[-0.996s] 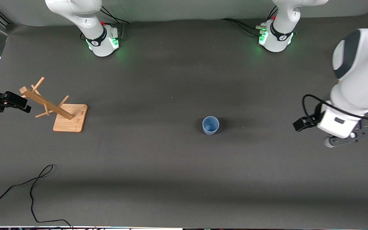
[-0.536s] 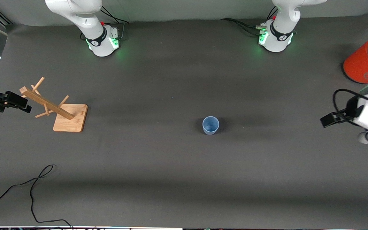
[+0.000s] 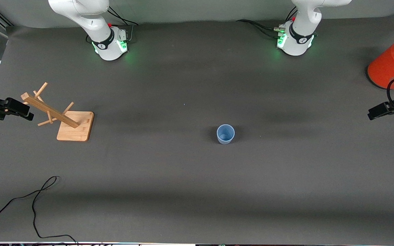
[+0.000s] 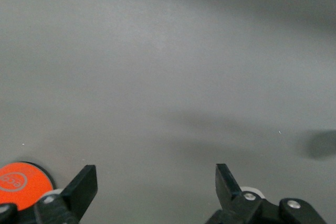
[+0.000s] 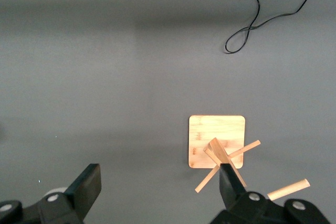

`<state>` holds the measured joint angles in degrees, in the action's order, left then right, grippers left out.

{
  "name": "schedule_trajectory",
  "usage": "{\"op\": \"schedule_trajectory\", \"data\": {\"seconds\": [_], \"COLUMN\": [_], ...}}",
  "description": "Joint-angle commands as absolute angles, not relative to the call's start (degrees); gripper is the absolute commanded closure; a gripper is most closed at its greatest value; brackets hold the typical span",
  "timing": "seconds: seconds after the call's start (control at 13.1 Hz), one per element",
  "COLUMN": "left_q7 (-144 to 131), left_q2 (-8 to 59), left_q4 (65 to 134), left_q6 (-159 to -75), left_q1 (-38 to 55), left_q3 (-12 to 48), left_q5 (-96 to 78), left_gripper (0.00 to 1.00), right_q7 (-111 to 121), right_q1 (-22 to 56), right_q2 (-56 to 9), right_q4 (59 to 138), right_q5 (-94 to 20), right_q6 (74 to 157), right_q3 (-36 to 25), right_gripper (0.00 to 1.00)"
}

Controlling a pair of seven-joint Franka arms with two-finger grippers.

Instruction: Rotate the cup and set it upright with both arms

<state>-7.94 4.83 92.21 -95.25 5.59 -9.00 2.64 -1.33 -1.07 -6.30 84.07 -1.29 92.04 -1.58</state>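
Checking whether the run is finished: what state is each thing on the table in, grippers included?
cup: upright, mouth up, alone on the mat.
left gripper: open, empty, over the left arm's end of the table beside the orange canister.
right gripper: open, empty, over the peg rack.
orange canister: standing, grey lid on.
peg rack: standing on its base.
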Motion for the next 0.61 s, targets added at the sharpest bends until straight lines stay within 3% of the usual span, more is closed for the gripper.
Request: {"op": "schedule_trajectory", "data": {"seconds": [0.0,0.54], "left_q7": [-8.00,-8.00], "left_q2": [3.25,3.52], "left_q4": [94.13,93.78], "left_q6": [-94.92,-94.04], "left_q1": [7.65,8.26], "left_q3": [-10.11,-8.97], "left_q5": [1.85,1.85], "left_gripper": [0.00,0.00], "right_q7": [0.00,0.00], "right_q1": [-1.14,-1.14], "right_q2": [-5.71,-5.71], "right_q4": [84.46,84.46], "right_q5": [-1.84,-1.76], "right_q6": [92.29,92.37], "right_q3": [-1.58,-1.58], "right_gripper": [0.00,0.00]}}
